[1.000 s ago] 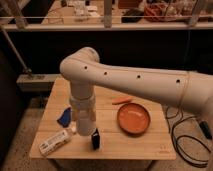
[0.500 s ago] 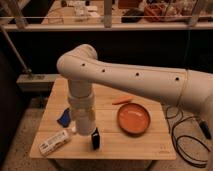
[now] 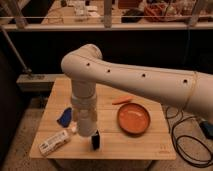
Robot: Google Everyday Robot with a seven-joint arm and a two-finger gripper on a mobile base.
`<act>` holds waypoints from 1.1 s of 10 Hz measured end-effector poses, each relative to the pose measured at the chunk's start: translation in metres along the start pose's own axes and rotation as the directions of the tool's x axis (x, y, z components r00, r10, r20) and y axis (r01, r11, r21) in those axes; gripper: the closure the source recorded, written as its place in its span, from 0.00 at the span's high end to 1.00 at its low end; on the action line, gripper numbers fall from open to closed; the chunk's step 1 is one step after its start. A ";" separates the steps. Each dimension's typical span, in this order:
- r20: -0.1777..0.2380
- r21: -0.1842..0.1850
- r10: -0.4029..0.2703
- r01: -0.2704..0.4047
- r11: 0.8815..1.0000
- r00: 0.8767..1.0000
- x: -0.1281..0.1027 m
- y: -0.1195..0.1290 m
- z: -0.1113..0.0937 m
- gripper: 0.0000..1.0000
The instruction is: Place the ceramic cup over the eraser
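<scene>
gripper pointing down, jaws' state cannot tell | small whitish-grey ceramic cup under jaws | small black rectangular eraser offset beside jaws | risk: cup rim clips eraser, topples it

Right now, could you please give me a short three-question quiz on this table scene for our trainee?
1. True or false: in the picture, the orange bowl lies left of the eraser.
2. Which lies nearest the lower-left corner of the table in the picture: A blue pad, B white bottle, C orange bowl?
3. Fill in: the gripper, at the arm's lower end, hangs just ___ of the eraser in the picture.
Key: 1 false; 2 B; 3 left.
</scene>
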 end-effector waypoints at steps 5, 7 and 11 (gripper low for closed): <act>-0.014 0.007 0.005 -0.005 1.000 1.000 -0.003 0.021 -0.005 0.00; -0.019 0.009 0.009 -0.009 1.000 1.000 -0.002 0.031 -0.007 0.00; -0.008 0.008 -0.008 0.008 1.000 1.000 -0.003 0.034 0.001 0.00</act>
